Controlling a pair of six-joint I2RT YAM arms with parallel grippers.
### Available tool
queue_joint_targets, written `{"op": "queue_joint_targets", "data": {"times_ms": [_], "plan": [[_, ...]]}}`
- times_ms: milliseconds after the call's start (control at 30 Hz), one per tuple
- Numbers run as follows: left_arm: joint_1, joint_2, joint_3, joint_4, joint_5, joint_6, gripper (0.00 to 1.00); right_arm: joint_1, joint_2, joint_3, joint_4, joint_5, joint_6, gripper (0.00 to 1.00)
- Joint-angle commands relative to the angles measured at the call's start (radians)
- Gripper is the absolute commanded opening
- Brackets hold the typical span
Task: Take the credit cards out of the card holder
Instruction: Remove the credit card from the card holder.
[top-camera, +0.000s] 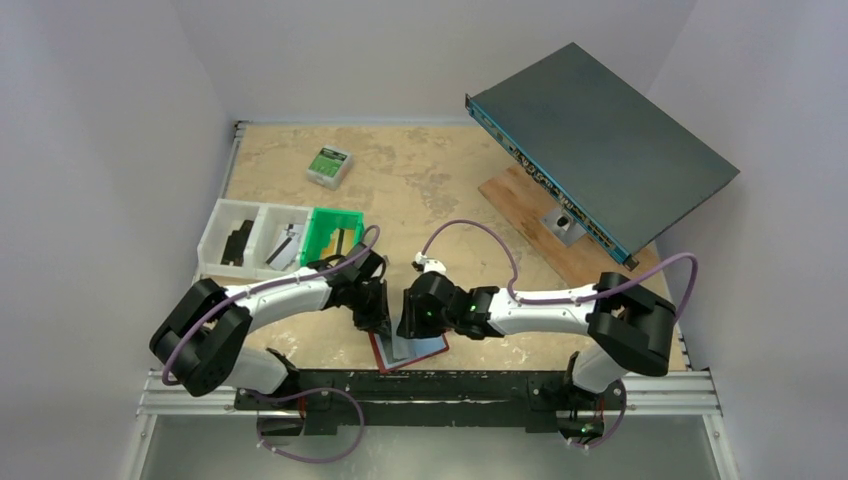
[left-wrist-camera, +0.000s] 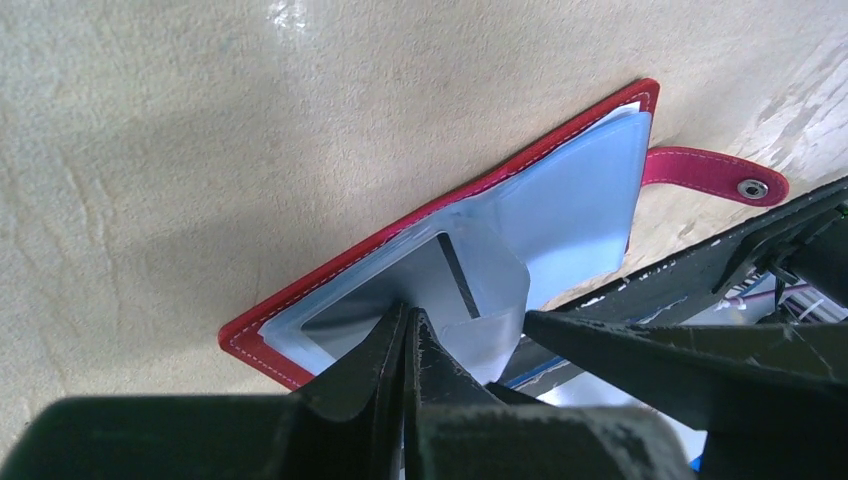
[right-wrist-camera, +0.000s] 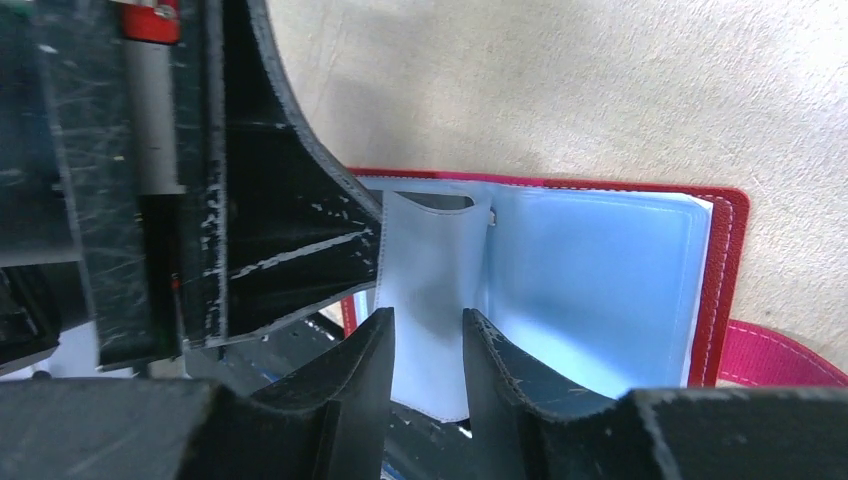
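Observation:
The red card holder (top-camera: 415, 352) lies open on the table at the near edge, its pale blue pockets (left-wrist-camera: 580, 210) facing up and its snap tab (left-wrist-camera: 705, 167) sticking out. Both grippers meet over it. A grey credit card (left-wrist-camera: 390, 275) with a dark stripe lies in the near pocket. My left gripper (left-wrist-camera: 408, 318) is shut, its tips over that card's face. My right gripper (right-wrist-camera: 428, 325) is open, with a lifted translucent pocket flap (right-wrist-camera: 430, 270) standing loose between its fingers. The left fingers (right-wrist-camera: 290, 230) show at the left of the right wrist view.
A green bin (top-camera: 333, 235) and a white divided tray (top-camera: 250, 238) stand just behind the left arm. A small green-and-white box (top-camera: 328, 165) lies further back. A dark flat device (top-camera: 600, 145) leans on a wooden board (top-camera: 540, 215) at the back right.

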Motion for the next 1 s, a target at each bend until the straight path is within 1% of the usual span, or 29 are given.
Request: {"op": "queue_joint_targets", "data": {"times_ms": [0, 233, 433, 667, 833, 967], "plan": [[-0.01, 0.034, -0.003, 0.01, -0.073, 0.016, 0.0, -0.005, -0.046, 0.016, -0.035, 0.045, -0.008, 0.32], [-0.031, -0.007, 0.046, -0.036, -0.071, 0.023, 0.0, -0.004, -0.068, 0.029, -0.087, 0.075, -0.007, 0.31], [-0.069, -0.016, 0.113, -0.062, -0.048, 0.036, 0.0, -0.004, -0.142, 0.039, -0.179, 0.158, 0.007, 0.32], [-0.115, 0.084, 0.187, -0.019, -0.011, 0.027, 0.0, -0.004, -0.228, 0.02, -0.266, 0.237, 0.047, 0.35], [-0.137, 0.195, 0.246, 0.021, 0.008, 0.014, 0.0, -0.004, -0.277, -0.009, -0.286, 0.253, 0.062, 0.36], [-0.14, 0.256, 0.269, 0.045, 0.018, 0.008, 0.0, -0.004, -0.282, -0.012, -0.307, 0.255, 0.062, 0.36]]}}
